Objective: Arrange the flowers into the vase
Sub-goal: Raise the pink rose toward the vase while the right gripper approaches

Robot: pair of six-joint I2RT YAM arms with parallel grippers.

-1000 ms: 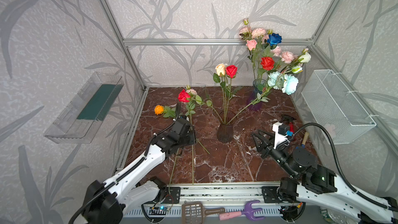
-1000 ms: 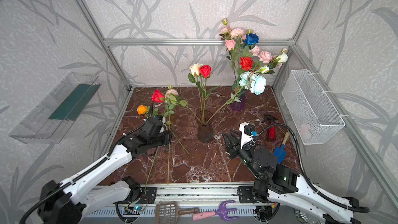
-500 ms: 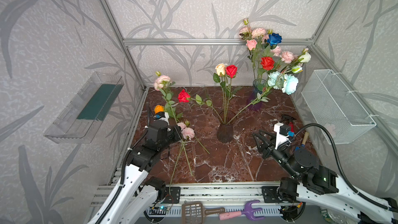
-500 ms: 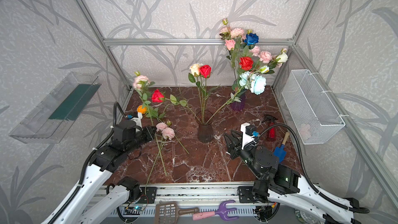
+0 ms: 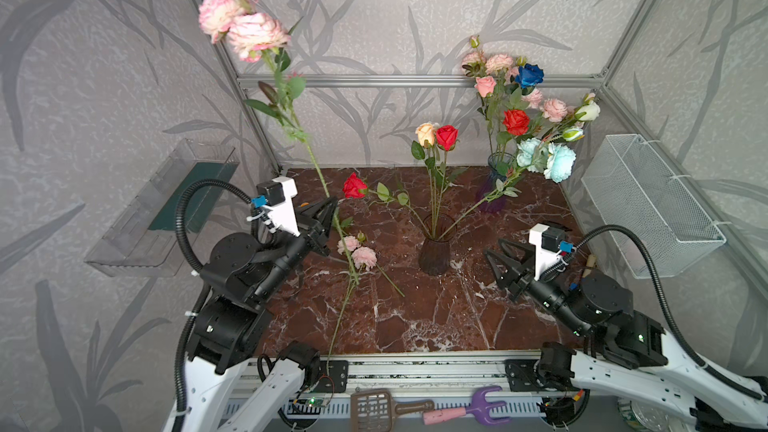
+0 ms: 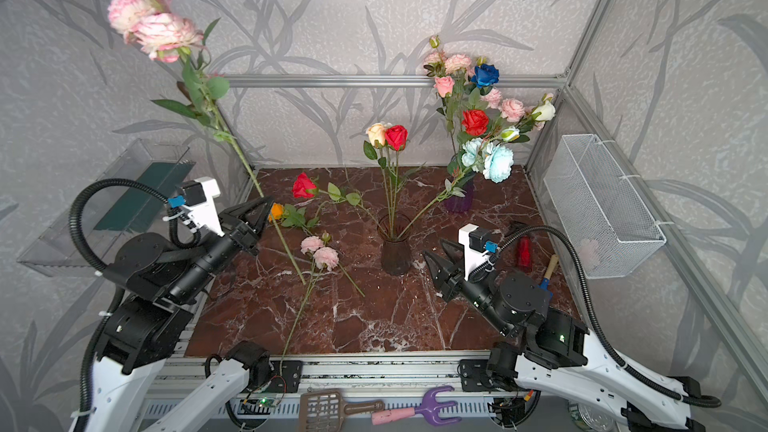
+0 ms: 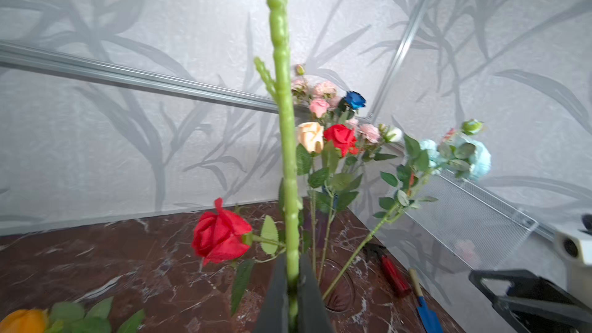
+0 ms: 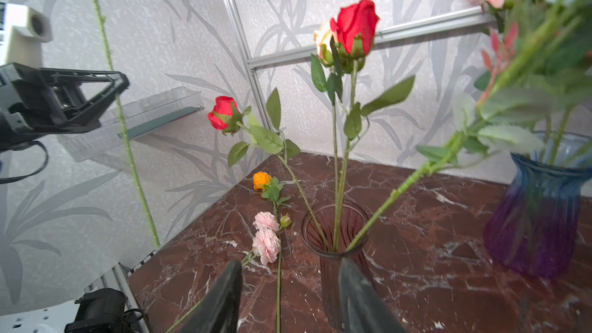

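Raised left tool [image 5: 330, 207] clamps pink peony stem [image 5: 310, 151] leaning 11 o'clock; right tool [image 5: 494, 248], jaws apart, points 10 o'clock toward vase [image 5: 434, 251].

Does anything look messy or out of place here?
Yes: a pink peony stem and an orange rose lie flat on the marble table, outside any vase. One red rose leans far sideways from the brown vase.

Left tool [image 5: 331, 205] has raised the pink peony [image 5: 253, 33] high, stem tilted
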